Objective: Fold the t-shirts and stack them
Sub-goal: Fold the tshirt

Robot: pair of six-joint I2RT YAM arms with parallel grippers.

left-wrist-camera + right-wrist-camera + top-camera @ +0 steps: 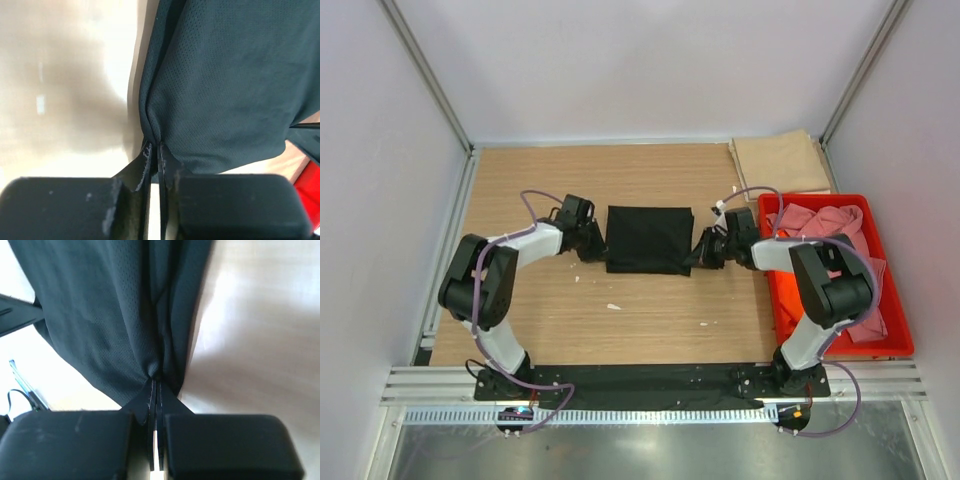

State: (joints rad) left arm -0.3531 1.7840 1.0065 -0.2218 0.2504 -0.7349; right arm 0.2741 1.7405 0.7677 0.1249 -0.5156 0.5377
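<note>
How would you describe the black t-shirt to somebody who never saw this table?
In the middle of the wooden table lies the black t-shirt, folded into a rectangle. The left gripper and right gripper pinch its side edges. It is the only dark cloth; the beige shirt lies in the far right corner, the pink shirt in the red crate.

Folded t-shirt (649, 239) between left pincer (154, 150) and right pincer (155, 385); crate (900, 346) at right, flat t-shirt (780, 165) behind it.

Jaws tight on black t-shirt (100, 315)
</note>
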